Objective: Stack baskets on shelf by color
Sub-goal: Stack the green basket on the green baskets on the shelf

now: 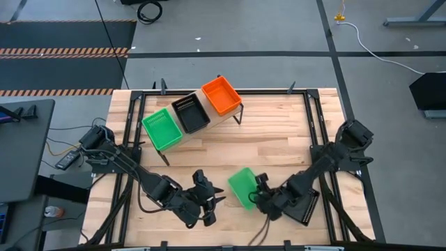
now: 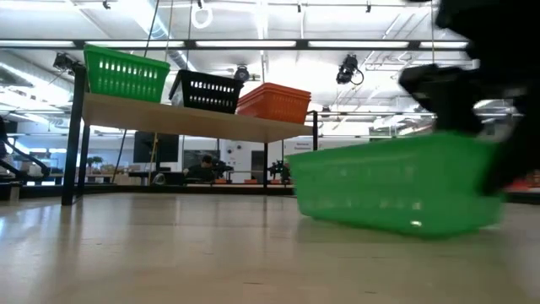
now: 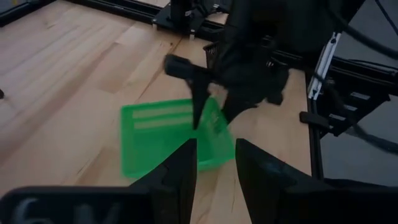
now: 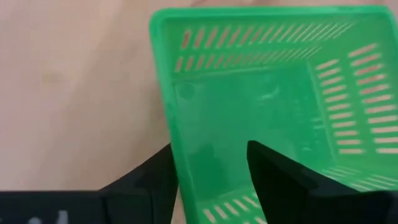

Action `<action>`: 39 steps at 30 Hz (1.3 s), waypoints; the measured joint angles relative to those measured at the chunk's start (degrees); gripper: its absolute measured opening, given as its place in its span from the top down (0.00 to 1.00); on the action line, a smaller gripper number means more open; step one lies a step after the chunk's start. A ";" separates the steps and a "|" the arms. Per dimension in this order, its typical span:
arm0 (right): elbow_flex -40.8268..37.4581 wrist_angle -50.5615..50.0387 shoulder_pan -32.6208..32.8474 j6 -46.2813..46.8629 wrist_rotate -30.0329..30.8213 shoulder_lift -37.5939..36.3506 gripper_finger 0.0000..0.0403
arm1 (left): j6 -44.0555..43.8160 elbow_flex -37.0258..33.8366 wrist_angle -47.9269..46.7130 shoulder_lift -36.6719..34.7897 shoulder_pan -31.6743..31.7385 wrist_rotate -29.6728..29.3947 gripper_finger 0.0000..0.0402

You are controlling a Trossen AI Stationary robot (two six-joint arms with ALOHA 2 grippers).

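Observation:
Three baskets stand on the shelf: a green one, a black one and an orange one. Another green basket is near the table's near edge, also visible in the low view. My right gripper is part open at it, reaching in from the table's right. My left gripper is open. It hovers just left of that basket, pointing at it and touching nothing. My right gripper straddles one side wall of the green basket, at the basket's right, near end. One finger is inside the basket and the other is outside. The basket sits slightly tilted, low over the table; whether it is lifted clear cannot be told.
A black basket lies under my right arm near the table's near right corner. Black frame rails run along the table's sides. Bare wood lies between the shelf and the grippers. A person shows far off in the room.

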 joint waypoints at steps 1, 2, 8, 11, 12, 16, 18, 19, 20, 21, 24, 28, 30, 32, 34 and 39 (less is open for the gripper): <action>-0.01 0.54 -1.04 -0.76 0.34 0.00 0.53 | -0.03 0.00 0.00 -0.02 0.02 -0.14 0.71; -0.02 1.43 -2.11 -1.27 0.47 0.00 0.54 | -0.11 0.00 0.00 -0.02 0.02 -0.18 0.71; -0.02 8.14 -7.69 -7.71 0.68 0.00 0.61 | -0.98 0.02 -0.05 0.00 0.02 -0.18 0.71; -0.02 11.07 -10.34 -11.74 0.63 0.00 0.64 | -0.97 0.02 -0.06 -0.01 0.02 -0.18 0.71; -0.02 12.17 -11.25 -13.17 0.66 0.00 0.65 | -0.97 0.02 -0.07 -0.01 0.06 -0.18 0.71; -0.02 14.81 -14.85 -16.17 0.15 0.00 0.66 | -0.96 0.02 -0.60 0.00 0.48 -0.18 0.71; -0.02 15.95 -16.52 -16.43 -1.39 0.00 0.65 | -0.97 0.02 -1.42 -0.01 0.75 -0.17 0.71; -0.02 16.30 -17.22 -16.30 -2.35 0.00 0.65 | -0.94 0.04 -2.06 -0.02 0.89 -0.20 0.71; -0.02 16.51 -17.73 -16.04 -3.39 0.00 0.64 | -0.96 0.04 -2.73 0.00 0.98 -0.16 0.71; -0.02 16.55 -18.12 -15.83 -4.65 0.00 0.63 | -0.96 0.04 -3.48 -0.01 1.00 -0.16 0.71; -0.02 15.61 -17.66 -16.20 -7.39 -0.52 0.60 | -0.93 0.13 -4.34 0.57 1.19 0.08 0.71; -0.04 11.65 -15.31 -17.04 -7.78 -4.36 0.54 | -0.90 0.11 -4.63 3.04 1.79 2.14 0.71; -0.04 8.44 -14.22 -15.83 -6.37 -7.19 0.50 | -0.90 0.11 -4.87 4.94 2.61 3.27 0.70; -0.04 3.97 -13.17 -13.80 -4.53 -10.55 0.47 | -0.77 0.11 -4.84 6.63 3.84 3.85 0.68; -0.04 0.21 -12.37 -11.15 -3.18 -13.81 0.45 | 0.76 0.11 -4.79 7.76 5.07 3.91 0.66; -0.04 -7.79 -10.45 -4.78 -2.94 -21.65 0.43 | 6.76 0.11 -3.06 9.20 9.63 5.89 0.60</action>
